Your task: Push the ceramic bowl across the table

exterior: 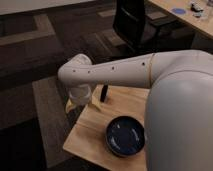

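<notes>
The ceramic bowl (pixel 125 136) is wide, shallow and glossy dark navy. It sits near the front edge of the small light wood table (pixel 89 131). My white arm reaches from the right across the view and bends down at the table's far left corner. The gripper (pixel 81 103) hangs there, well above the table top, well to the left of and behind the bowl. It is not touching the bowl. Part of the bowl's right side is hidden behind my arm's large white shell.
A thin dark upright object (pixel 104 93) stands at the table's far edge, right of the gripper. A black office chair (pixel 132 22) stands behind the table. A long desk (pixel 185 16) with a blue disc (pixel 178 10) is at the top right. Dark carpet surrounds the table.
</notes>
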